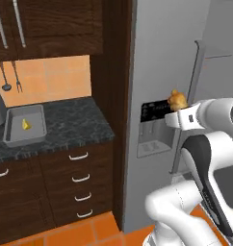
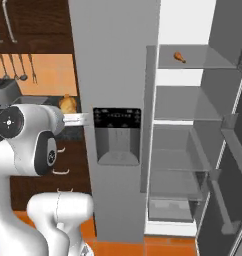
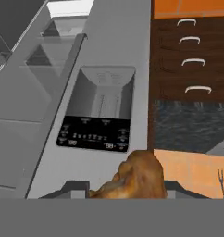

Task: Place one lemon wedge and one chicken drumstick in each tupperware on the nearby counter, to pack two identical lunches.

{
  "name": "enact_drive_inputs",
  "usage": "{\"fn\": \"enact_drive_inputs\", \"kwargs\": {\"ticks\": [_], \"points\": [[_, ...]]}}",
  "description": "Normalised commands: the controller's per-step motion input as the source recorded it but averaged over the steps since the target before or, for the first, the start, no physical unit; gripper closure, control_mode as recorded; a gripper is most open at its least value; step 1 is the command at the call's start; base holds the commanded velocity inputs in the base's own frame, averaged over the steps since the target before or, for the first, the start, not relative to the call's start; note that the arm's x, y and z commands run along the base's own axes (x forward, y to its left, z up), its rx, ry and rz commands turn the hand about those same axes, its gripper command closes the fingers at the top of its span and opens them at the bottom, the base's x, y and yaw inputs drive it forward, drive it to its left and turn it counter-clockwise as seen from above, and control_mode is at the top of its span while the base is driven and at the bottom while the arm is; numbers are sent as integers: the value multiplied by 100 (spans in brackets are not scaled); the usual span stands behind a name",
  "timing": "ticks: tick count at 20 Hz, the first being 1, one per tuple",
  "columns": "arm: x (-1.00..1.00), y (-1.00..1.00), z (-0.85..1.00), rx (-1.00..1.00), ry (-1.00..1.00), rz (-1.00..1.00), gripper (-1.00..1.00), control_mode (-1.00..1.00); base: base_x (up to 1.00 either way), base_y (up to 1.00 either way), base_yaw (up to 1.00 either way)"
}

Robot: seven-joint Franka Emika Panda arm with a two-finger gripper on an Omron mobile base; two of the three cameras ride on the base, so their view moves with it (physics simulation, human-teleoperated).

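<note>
My gripper is shut on a golden-brown chicken drumstick, held in the air in front of the fridge's dispenser panel. The same drumstick sits between the fingers in the hand view and shows beside the white arm in the right base view. Another chicken drumstick lies on the top shelf of the open fridge. On the dark counter, far to the left, stands a rectangular grey tupperware with a yellow lemon wedge inside.
The grey fridge door with its dispenser stands just behind the gripper. The fridge's other side is open, showing its shelves. Dark drawers with white handles run below the counter. Utensils hang on the orange wall.
</note>
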Motion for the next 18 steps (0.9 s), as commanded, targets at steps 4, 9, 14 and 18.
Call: {"fn": "enact_drive_inputs", "kwargs": {"ticks": [4, 9, 14, 18], "points": [[0, 0, 0, 0, 0, 0, 100, 100, 6, 100, 9], [0, 0, 0, 0, 0, 0, 100, 100, 24, 100, 7], [0, 0, 0, 0, 0, 0, 100, 100, 35, 100, 0], [0, 0, 0, 0, 0, 0, 100, 100, 42, 100, 0]]}}
